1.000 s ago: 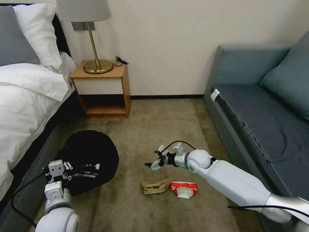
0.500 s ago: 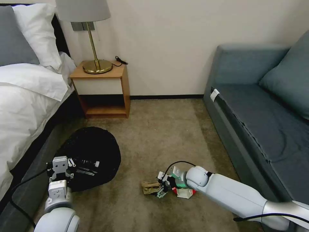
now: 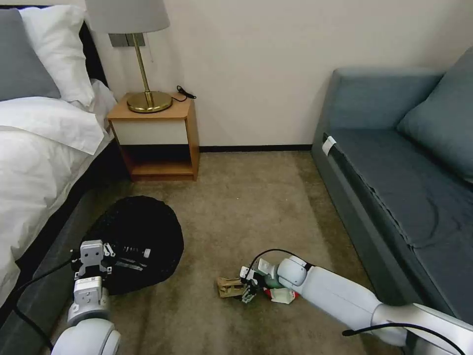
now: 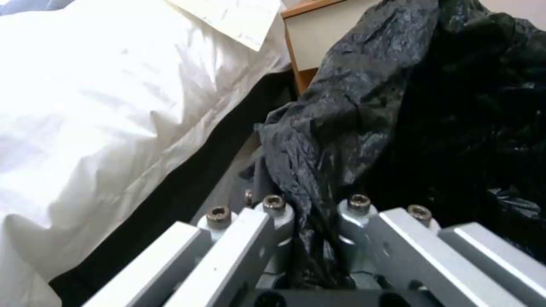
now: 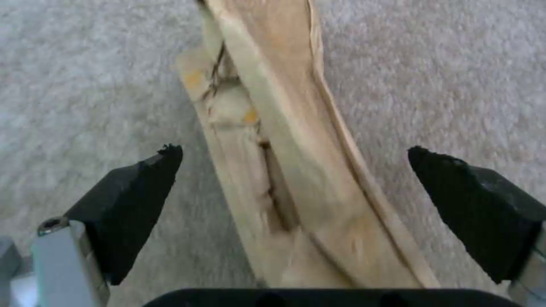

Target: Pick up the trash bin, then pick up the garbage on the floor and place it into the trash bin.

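The trash bin (image 3: 140, 231), covered by its black bag, sits low at the left beside the bed. My left gripper (image 3: 123, 256) is shut on the bag-draped rim, and in the left wrist view the black bag (image 4: 364, 106) is pinched between the fingers of the left gripper (image 4: 315, 204). On the carpet lies a brown paper scrap (image 3: 228, 287), with a red-and-white wrapper (image 3: 283, 295) just right of it. My right gripper (image 3: 247, 290) is down at the scrap's right end. In the right wrist view the right gripper (image 5: 294, 150) is open, its black fingertips (image 5: 136, 192) straddling the scrap (image 5: 284, 179).
The bed (image 3: 34, 162) with white bedding runs along the left, a blue-grey sofa (image 3: 394, 187) along the right. A wooden nightstand (image 3: 157, 135) with a brass lamp (image 3: 145, 96) stands against the back wall. Bare carpet (image 3: 246, 197) lies between them.
My right arm has dropped from above the carpet down to the brown paper scrap, and its gripper is now around it. The left arm and the bin have hardly moved.
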Controlling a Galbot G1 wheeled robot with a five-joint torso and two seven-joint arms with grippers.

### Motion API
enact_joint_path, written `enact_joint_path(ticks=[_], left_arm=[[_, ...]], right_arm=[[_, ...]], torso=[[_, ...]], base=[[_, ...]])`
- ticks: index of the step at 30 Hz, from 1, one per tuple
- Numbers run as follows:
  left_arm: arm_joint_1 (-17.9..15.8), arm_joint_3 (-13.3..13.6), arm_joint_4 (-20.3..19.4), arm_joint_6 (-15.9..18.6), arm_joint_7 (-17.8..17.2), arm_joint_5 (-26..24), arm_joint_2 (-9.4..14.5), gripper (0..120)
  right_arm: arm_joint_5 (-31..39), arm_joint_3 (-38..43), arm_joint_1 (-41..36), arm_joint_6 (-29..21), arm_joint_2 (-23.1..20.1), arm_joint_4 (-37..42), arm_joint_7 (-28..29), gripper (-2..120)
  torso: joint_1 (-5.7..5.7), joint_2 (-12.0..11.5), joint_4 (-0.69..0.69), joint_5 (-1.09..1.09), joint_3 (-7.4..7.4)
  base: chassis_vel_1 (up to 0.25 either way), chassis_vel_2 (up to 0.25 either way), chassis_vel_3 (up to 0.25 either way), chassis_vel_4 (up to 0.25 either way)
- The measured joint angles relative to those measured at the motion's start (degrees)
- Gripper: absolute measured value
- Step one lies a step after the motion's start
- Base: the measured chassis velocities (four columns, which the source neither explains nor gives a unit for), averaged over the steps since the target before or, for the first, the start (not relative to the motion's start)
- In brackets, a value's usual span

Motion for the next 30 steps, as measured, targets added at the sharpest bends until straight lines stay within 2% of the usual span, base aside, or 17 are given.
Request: enact_joint_path(ticks=[2, 5, 6, 9, 10, 13, 15, 17, 18, 19, 21, 22, 25, 26, 28, 30], left_arm=[[0.0, 0.0, 0.0, 0.0, 0.0, 0.0, 0.0, 3], [0.4, -0.4, -0.2, -0.2, 0.1, 0.0, 0.1, 3], [0.4, -0.4, -0.2, -0.2, 0.1, 0.0, 0.1, 3], [0.9, -1.1, -0.2, -0.6, 0.3, -0.1, 0.2, 3], [0.9, -1.1, -0.2, -0.6, 0.3, -0.1, 0.2, 3], [1.3, -1.3, -0.4, -0.8, 0.4, -0.2, 0.2, 3], [1.4, -1.3, -0.4, -0.9, 0.4, -0.2, 0.1, 3], [1.5, -1.2, -0.3, -1.0, 0.4, -0.1, 0.0, 3], [1.5, -1.2, -0.3, -1.0, 0.4, -0.1, 0.0, 3], [1.4, -1.2, -0.3, -1.0, 0.4, -0.1, 0.0, 3], [1.4, -1.2, -0.3, -1.0, 0.4, -0.1, 0.0, 3], [1.5, -1.4, -0.2, -1.0, 0.4, -0.1, 0.4, 3], [1.6, -1.8, -0.7, -1.0, 0.4, -0.1, 0.6, 3], [1.6, -1.8, -0.7, -1.0, 0.4, -0.1, 0.6, 3], [1.6, -1.9, -0.9, -1.0, 0.4, -0.1, 0.6, 3], [1.6, -1.9, -1.0, -1.0, 0.4, -0.1, 0.6, 3]], right_arm=[[-0.4, 0.3, 0.0, 0.3, 0.7, -0.8, -0.1, 95], [-1.7, 1.1, -0.1, 0.9, 1.8, -2.5, -1.8, 83], [-1.7, 1.1, -0.1, 0.9, 1.8, -2.5, -1.8, 83], [-2.0, 1.6, -0.3, 1.0, 1.8, -2.7, -2.4, 67], [-2.0, 1.6, -0.3, 1.0, 1.8, -2.7, -2.4, 67], [-2.3, 2.1, -0.5, 1.1, 1.9, -2.8, -2.7, 52], [-2.4, 2.3, -0.7, 1.1, 2.1, -2.8, -2.8, 49], [-3.0, 2.9, -1.1, 1.4, 2.5, -3.3, -3.2, 38], [-3.0, 2.9, -1.1, 1.4, 2.5, -3.3, -3.2, 38], [-3.2, 3.0, -1.2, 1.5, 2.6, -3.4, -3.2, 33], [-3.2, 3.0, -1.2, 1.5, 2.6, -3.4, -3.2, 33], [-3.7, 3.6, -1.3, 1.7, 2.8, -3.8, -3.5, 23], [-4.1, 4.5, -1.6, 1.7, 2.9, -4.0, -3.6, 9], [-4.1, 4.5, -1.6, 1.7, 2.9, -4.0, -3.6, 9], [-4.7, 5.8, -2.0, 1.7, 2.9, -3.9, -3.8, 0], [-5.1, 6.9, -2.3, 1.8, 2.9, -3.8, -4.1, 0]], torso=[[0.00, 0.0, 0.00, 0.00, 0.00], [0.00, 0.0, 0.01, 0.00, 0.00], [0.00, 0.0, 0.01, 0.00, 0.00], [0.00, 0.0, 0.00, 0.00, 0.00], [0.00, 0.0, 0.00, 0.00, 0.00], [0.00, 0.0, 0.00, 0.00, 0.00], [0.00, 0.0, 0.00, 0.00, 0.00], [0.00, 0.0, 0.00, 0.00, 0.00], [0.00, 0.0, 0.00, 0.00, 0.00], [0.00, 0.0, 0.00, 0.00, 0.00], [0.00, 0.0, 0.00, 0.00, 0.00], [0.00, 0.0, 0.00, 0.00, 0.00], [0.00, 0.0, 0.00, 0.00, 0.00], [0.00, 0.0, 0.00, 0.00, 0.00], [0.00, 0.0, 0.00, 0.00, 0.00], [0.00, 0.0, 0.00, 0.00, 0.00]], base=[[0.000, 0.000, 0.000, 0.000], [0.000, 0.000, 0.000, 0.000], [0.000, 0.000, 0.000, 0.000], [0.000, 0.000, 0.000, 0.000], [0.000, 0.000, 0.000, 0.000], [0.000, 0.000, 0.000, 0.000], [0.000, 0.000, 0.000, 0.000], [0.000, 0.000, 0.000, 0.000], [0.000, 0.000, 0.000, 0.000], [0.000, 0.000, 0.000, 0.000], [0.000, 0.000, 0.000, 0.000], [0.000, 0.000, 0.000, 0.000], [0.000, 0.000, 0.000, 0.000], [0.000, 0.000, 0.000, 0.000], [0.000, 0.000, 0.000, 0.000], [0.000, 0.000, 0.000, 0.000]])
